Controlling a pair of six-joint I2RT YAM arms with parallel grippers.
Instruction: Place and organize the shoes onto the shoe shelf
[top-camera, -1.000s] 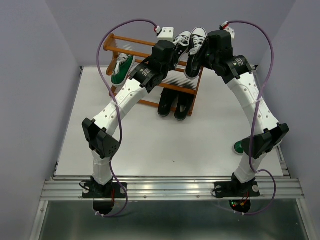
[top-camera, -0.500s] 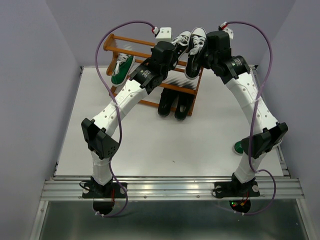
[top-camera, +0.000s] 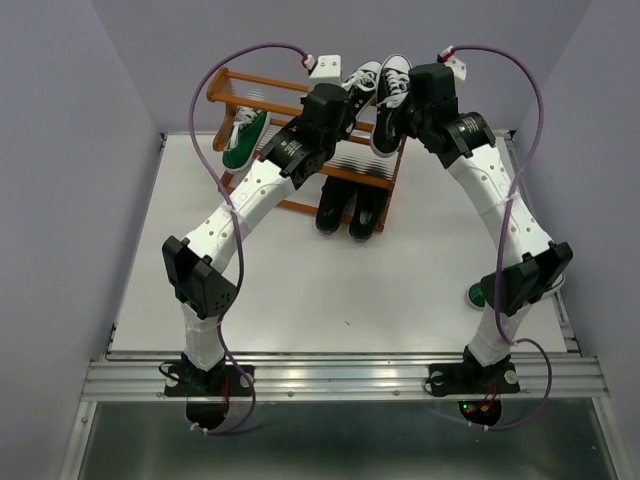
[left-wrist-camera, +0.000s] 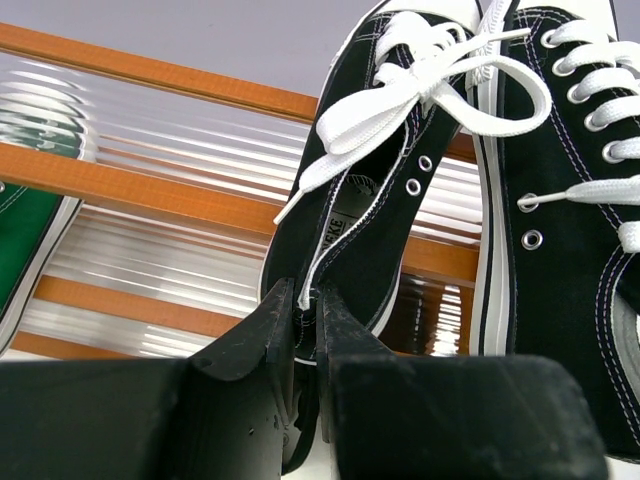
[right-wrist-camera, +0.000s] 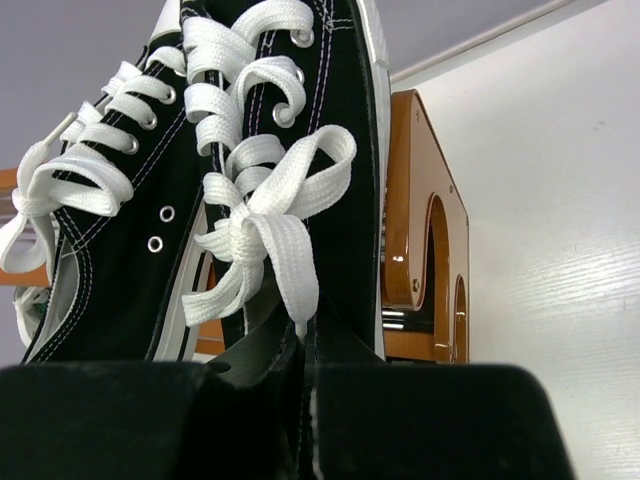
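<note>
At the right end of the shoe shelf (left-wrist-camera: 150, 70), over its upper tier, I am watching both arms reaching in side by side. The left end effector (left-wrist-camera: 308, 312) is clamping the heel collar of the left laced sneaker (left-wrist-camera: 372, 230), its two fingers pinching the black canvas rim between them. The right end effector (right-wrist-camera: 303, 345) is doing likewise with the right laced sneaker (right-wrist-camera: 345, 235), its fingers pressing together on the back of that shoe just under the white bow. Both sneakers are lying next to each other with toes pointing toward the far wall, their white soles running close alongside. Beneath them, the all-black shoes (top-camera: 330, 205) are sitting as a pair on the lower tier, heels jutting toward the arms' bases. One green sneaker (top-camera: 243, 138) is resting at the left part of the shelf, though I am not making out which tier is carrying it. The other green sneaker (top-camera: 477, 295) is lying on the tabletop (top-camera: 300, 290) near its right edge, mostly hiding behind the right arm's elbow, well apart from the shelf
</note>
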